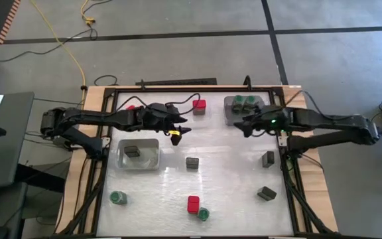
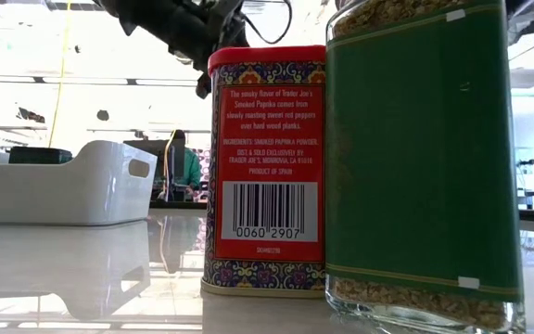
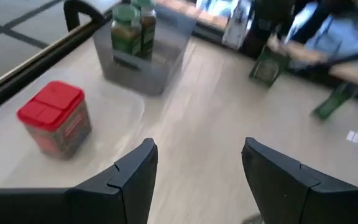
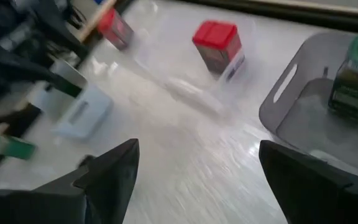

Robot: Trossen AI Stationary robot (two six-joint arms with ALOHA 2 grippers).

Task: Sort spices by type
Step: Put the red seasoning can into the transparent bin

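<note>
Filling the lower right of the low view, a red tin and a green-labelled jar stand touching side by side – not yet sorted, it is judged. Further up the high view, a dark tin near the centre, two more at right, and a green-lidded jar at lower left are scattered apart, awaiting pickup. One dark tin has been set in the clear tray at centre left. Beyond it, the left gripper hangs with fingers spread, nothing held. At upper centre a red tin is kept apart, while green jars are grouped in the grey tray – beside which the right gripper is held spread and empty.
</note>
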